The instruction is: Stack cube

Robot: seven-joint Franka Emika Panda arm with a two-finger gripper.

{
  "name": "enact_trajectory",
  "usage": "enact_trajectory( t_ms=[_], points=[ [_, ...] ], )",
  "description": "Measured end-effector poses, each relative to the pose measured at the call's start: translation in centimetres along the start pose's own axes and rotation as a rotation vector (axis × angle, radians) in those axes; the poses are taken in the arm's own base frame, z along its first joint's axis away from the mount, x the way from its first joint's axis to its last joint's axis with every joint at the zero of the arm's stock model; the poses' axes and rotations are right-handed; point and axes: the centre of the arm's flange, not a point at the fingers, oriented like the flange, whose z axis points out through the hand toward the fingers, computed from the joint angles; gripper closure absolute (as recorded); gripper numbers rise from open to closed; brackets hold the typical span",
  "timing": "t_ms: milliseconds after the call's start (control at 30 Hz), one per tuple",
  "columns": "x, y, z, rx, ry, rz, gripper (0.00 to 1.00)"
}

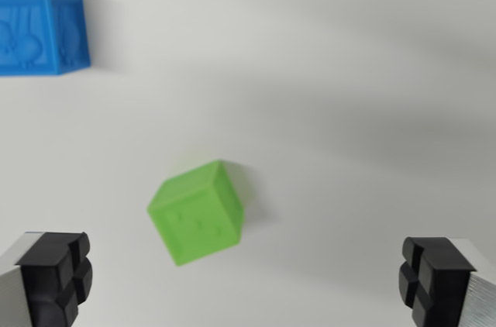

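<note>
gripper (246,280) spread wide, empty | green cube (197,212) mid-table, sits rotated; likely light, rigid, smooth plastic | grasp on opposite flat faces, not corners | blue cube (43,33) well apart, target

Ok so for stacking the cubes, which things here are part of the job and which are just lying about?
Part of the job:
green cube, lying tilted between the open end effector fingers
blue cube, at the wrist view's upper left

Just lying about:
nothing else shows, only the bare white table

White table (349,71): green cube (197,212) near centre, blue cube (43,34) well apart, upper left.
</note>
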Motion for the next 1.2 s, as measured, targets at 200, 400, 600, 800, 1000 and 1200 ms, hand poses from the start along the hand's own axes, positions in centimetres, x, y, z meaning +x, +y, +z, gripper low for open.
enact_trajectory(
  t_ms=[200, 400, 600, 800, 1000, 1200],
  points=[
    [-1.7, 0.5, 1.8, -0.003, 0.001, -0.073, 0.00],
    [-3.5, 1.1, 3.6, -0.006, 0.001, -0.145, 0.00],
    [-5.2, 1.7, 5.3, -0.009, 0.002, -0.217, 0.00],
    [-7.0, 2.3, 7.1, -0.012, 0.003, -0.294, 0.00],
    [-8.8, 2.9, 8.8, -0.014, 0.005, -0.362, 0.00],
    [-8.9, 2.8, 11.4, -0.015, 0.003, -0.372, 0.00]
  ],
)
